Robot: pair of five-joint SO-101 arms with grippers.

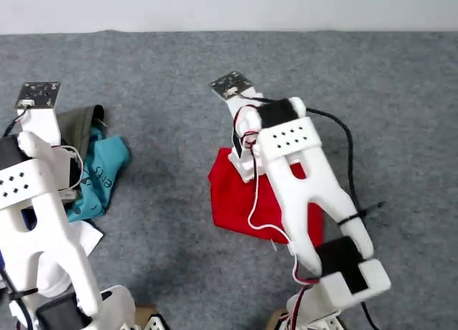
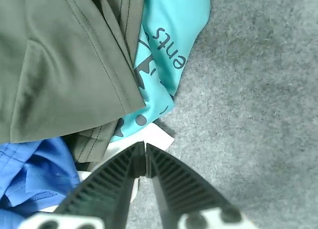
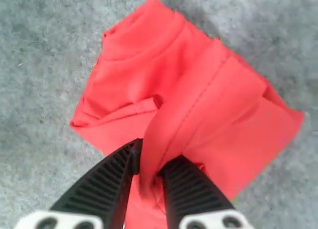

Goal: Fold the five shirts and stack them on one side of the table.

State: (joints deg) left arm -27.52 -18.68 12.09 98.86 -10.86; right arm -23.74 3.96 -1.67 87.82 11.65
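One ridge of the red shirt (image 3: 198, 105), central on the surface (image 1: 179, 72), is gripped by the right tool (image 3: 149, 164); the left tool (image 2: 145, 162) is clenched empty by the nine o'clock pile (image 2: 59, 65). Folds may be pulled apart by lifting

Red shirt (image 1: 236, 197) lies partly folded mid-table; crumpled shirt heap (image 1: 100, 172) sits apart.

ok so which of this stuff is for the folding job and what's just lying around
For the job:
red shirt, teal shirt, olive shirt, blue shirt, white garment

Just there:
grey table cover, black arm cable
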